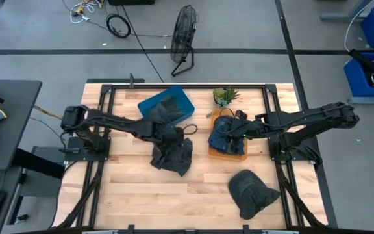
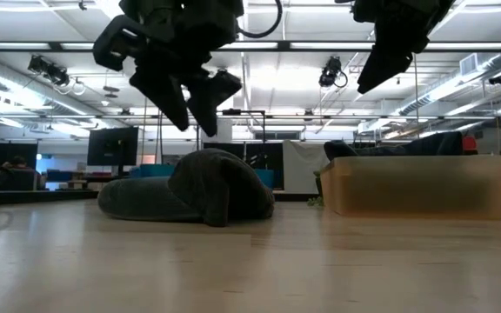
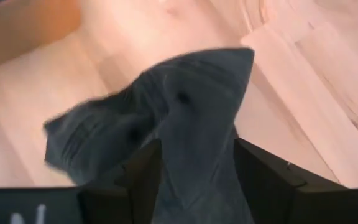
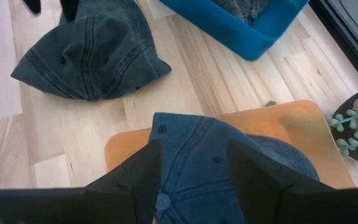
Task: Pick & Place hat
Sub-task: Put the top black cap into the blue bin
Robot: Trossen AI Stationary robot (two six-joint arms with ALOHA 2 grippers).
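A dark grey hat lies crown up on the wooden table near its middle; it also shows in the low view and the right wrist view. My left gripper is open just above it, its fingers standing over the hat with a gap showing in the low view. My right gripper is open and well above the blue hats heaped in the orange tray. It also shows high above the tray in the low view.
A second dark grey hat lies near the table's front right. A blue bin holding dark hats stands at the back, left of a potted plant. Bare wood lies at the front left.
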